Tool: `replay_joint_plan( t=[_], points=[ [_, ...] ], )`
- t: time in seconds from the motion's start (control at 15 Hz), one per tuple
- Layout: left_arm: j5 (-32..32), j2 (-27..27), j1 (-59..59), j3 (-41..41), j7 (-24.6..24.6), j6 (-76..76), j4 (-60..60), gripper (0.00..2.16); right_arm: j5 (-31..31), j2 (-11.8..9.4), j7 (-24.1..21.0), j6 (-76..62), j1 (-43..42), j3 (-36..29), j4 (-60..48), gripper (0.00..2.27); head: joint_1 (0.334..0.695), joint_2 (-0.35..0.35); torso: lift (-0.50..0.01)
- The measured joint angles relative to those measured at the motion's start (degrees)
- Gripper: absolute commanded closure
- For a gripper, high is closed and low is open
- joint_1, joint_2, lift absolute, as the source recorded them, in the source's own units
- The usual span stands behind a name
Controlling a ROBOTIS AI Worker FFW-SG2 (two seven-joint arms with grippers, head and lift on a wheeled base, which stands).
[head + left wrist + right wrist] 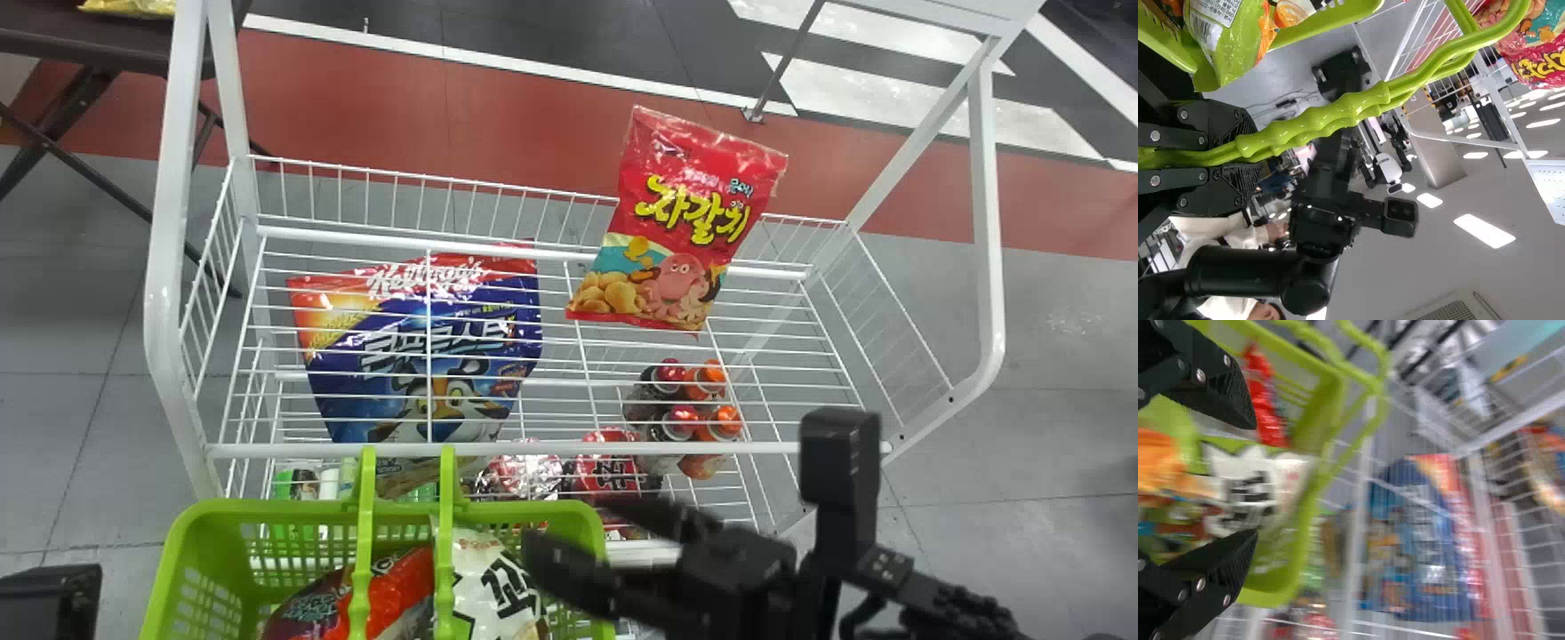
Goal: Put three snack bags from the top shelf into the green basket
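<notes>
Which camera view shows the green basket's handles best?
The left wrist view: the handles run close up between the fingers of the left pincer. The head view shows them as two bars over the basket; the right wrist view, as arches at its rim.

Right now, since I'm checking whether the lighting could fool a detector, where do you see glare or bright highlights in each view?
Head view: small white glints on the red snack bag; left wrist view: ceiling lights glaring white, and shiny highlights along the green basket's handles; right wrist view: pale flecks on the red packet in the basket.
</notes>
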Motion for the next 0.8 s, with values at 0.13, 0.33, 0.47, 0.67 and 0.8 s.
replay_joint_plan(
  t=[0.13,0.33,0.47,0.67,0.8],
  points=[
    [0.0,-0.1,0.0,-0.1,0.0,-0.4,0.2,1.45,4.4,0.9,2.1,-22.3,2.2,3.1,3.5,0.07,0.695,-0.35,-0.046],
    [0.0,-0.3,0.7,-0.3,0.0,-1.8,0.4,1.45,7.5,1.1,0.1,-35.5,6.0,6.0,5.9,0.08,0.695,-0.35,-0.046],
    [0.0,-0.3,0.4,-0.7,0.1,-2.2,0.7,1.45,9.4,0.7,-2.3,-47.0,10.3,6.2,7.8,0.08,0.695,-0.35,-0.046],
    [0.1,-0.1,0.1,-1.0,-0.2,-2.1,0.9,1.45,11.3,0.2,-7.0,-59.7,15.6,6.2,10.9,0.08,0.695,-0.35,-0.046],
    [0.2,0.0,0.2,-1.1,-0.4,-2.2,1.0,1.45,12.3,0.2,-9.1,-62.9,16.9,6.2,12.1,0.08,0.695,-0.35,-0.046]
  ],
)
